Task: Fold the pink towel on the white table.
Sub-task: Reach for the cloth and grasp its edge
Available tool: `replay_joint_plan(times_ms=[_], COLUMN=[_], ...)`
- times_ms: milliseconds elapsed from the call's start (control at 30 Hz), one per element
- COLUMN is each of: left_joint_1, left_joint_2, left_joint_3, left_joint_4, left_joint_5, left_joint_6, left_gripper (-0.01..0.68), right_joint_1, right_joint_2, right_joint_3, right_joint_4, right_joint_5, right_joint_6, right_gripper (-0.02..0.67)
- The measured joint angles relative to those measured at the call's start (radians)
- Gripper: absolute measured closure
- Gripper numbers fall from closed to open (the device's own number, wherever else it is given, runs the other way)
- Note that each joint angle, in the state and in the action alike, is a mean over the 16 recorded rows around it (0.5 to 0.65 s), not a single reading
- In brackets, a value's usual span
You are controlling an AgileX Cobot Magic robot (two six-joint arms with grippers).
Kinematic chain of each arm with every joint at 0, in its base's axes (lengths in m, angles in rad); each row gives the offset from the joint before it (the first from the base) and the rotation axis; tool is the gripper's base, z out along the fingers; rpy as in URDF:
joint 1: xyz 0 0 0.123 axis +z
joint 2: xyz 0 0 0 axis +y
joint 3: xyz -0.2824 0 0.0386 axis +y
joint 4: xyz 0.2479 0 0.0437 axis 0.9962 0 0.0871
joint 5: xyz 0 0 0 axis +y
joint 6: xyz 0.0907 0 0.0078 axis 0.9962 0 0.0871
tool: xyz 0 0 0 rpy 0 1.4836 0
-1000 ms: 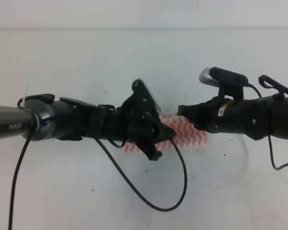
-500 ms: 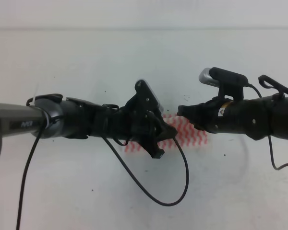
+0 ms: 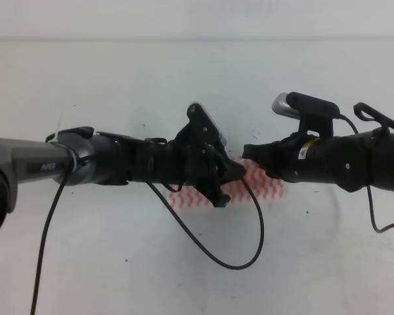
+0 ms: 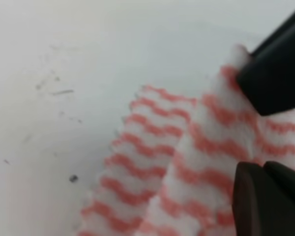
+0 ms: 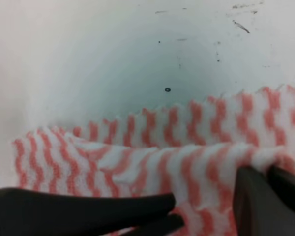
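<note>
- The pink towel (image 3: pixel 253 187) lies near the middle of the white table (image 3: pixel 184 72), mostly hidden in the high view beneath the two arms that meet above it.
- Up close, a layer of it is raised and doubled over the layer lying flat; the fold is under way, not finished.
- The left gripper (image 4: pixel 265 128) has its dark fingers (image 4: pixel 278 78) clamped on a lifted edge of the cloth, both together at the lower right of its own view.
- The right gripper (image 5: pixel 265 196) also looks closed on the towel, with cloth bunched at one finger (image 5: pixel 255 199) low in its own view.
- To do this well, I'd say both held corners should travel together at even height, so the raised layer lands square on the flat one; letting one side lead would likely skew the fold.
- The grip should hold until the upper edge meets the lower edge, then release low so the thin cloth doesn't spring back.
- The wrist views show the doubled layers and the pinch itself, which the high view cannot.
- The high view alone shows where the towel sits on the table, the arms facing each other, and a slack black cable (image 3: pixel 210 252) looping below the left arm.
</note>
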Motion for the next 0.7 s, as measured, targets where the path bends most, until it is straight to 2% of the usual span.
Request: replay_joint_plan(times_ms=[167,700], left_joint_1=[0.000,-0.009], left_joint_2=[0.001,-0.016], left_joint_3=[-0.011,-0.017], left_joint_4=[-0.002,0.138], left_joint_5=[-0.003,0.031], left_joint_6=[0.005,-0.070], left_gripper=[0.678,0.678], right_joint_1=[0.000,0.000], right_joint_2=[0.000,0.000], right_joint_3=[0.000,0.000], right_joint_4=[0.000,0.000], right_joint_5=[0.000,-0.003], right_joint_6=[0.000,0.000], right_gripper=[0.666,0.666])
